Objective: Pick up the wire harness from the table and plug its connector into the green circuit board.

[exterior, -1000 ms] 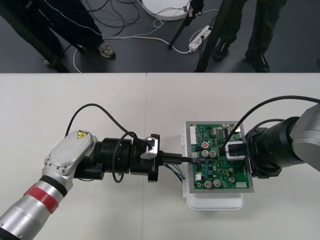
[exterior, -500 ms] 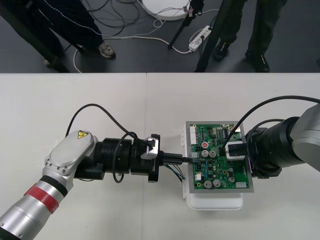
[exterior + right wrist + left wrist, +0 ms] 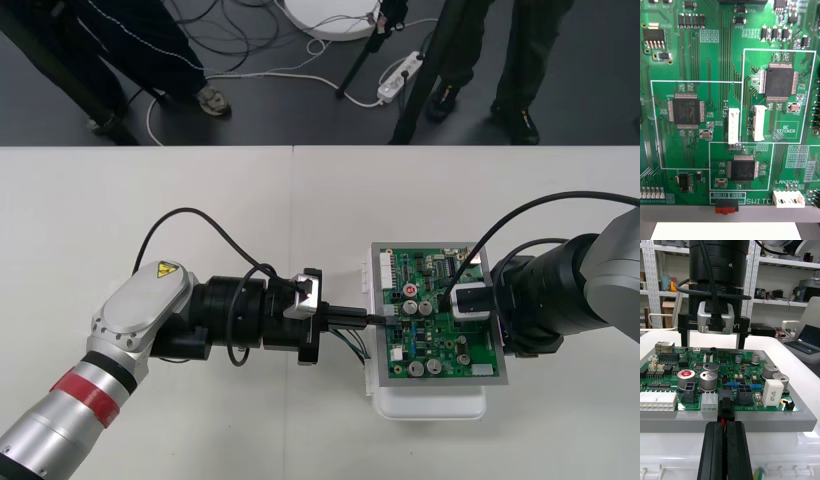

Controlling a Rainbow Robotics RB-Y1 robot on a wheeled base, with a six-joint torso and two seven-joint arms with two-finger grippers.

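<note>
Right end effector [image 3: 712, 345] over the board [image 3: 425, 345]; bare table [image 3: 200, 200] around.

So the board [image 3: 435, 315] is green with white outlines and lettering, black chips [image 3: 779, 80], silver caps [image 3: 708, 379] and white connectors [image 3: 788, 198], and it sits on a white base [image 3: 430, 405] on a pale table [image 3: 150, 200]. The harness [image 3: 348, 338] shows a black plug [image 3: 725, 408] and a sliver of red wire [image 3: 722, 421] between the black fingers [image 3: 713, 450] of the left gripper [image 3: 725, 423]. The left arm [image 3: 140, 320] is silver with a red ring [image 3: 85, 390] and a yellow warning sticker [image 3: 163, 270], and the right gripper [image 3: 712, 347] is black with a silver camera [image 3: 716, 318] on it.
</note>
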